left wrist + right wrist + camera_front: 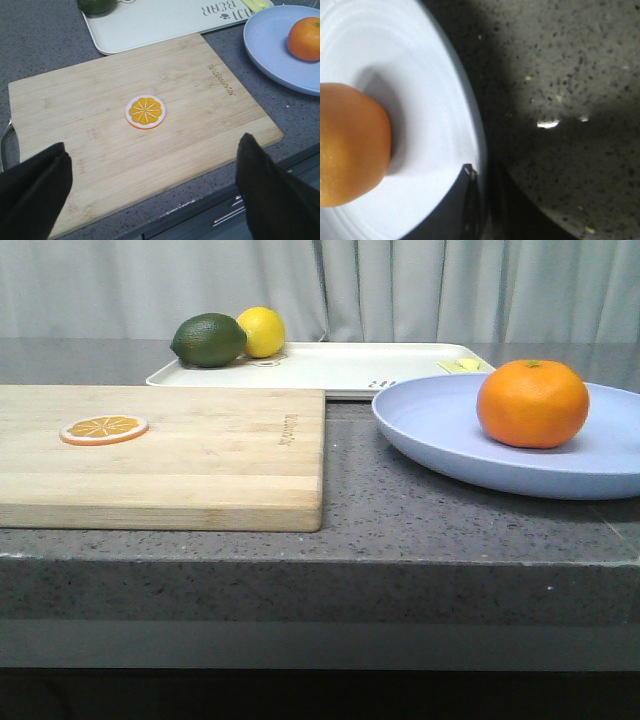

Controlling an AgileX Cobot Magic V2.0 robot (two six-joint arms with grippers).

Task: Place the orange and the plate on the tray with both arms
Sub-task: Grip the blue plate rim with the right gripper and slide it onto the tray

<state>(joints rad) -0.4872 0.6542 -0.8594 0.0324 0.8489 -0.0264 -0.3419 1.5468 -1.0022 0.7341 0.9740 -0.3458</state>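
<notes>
- The orange sits loose on the plate, about in the middle; if the right arm lifts with a tilt or a jerk, the fruit can roll off onto the bench.
- The right jaws straddle the plate rim, one finger over the plate's inner face, but the right wrist view is too close for me to tell whether they are clamped.
- A shallow pinch on that thin edge may slip under the fruit's weight.
- The left gripper hangs with jaws wide apart over the cutting board, holding nothing.
- The plate rests on the bench just in front of the tray, not on it.
- The tray carries an avocado and a lemon at its far left end; the board bears an orange slice.
</notes>
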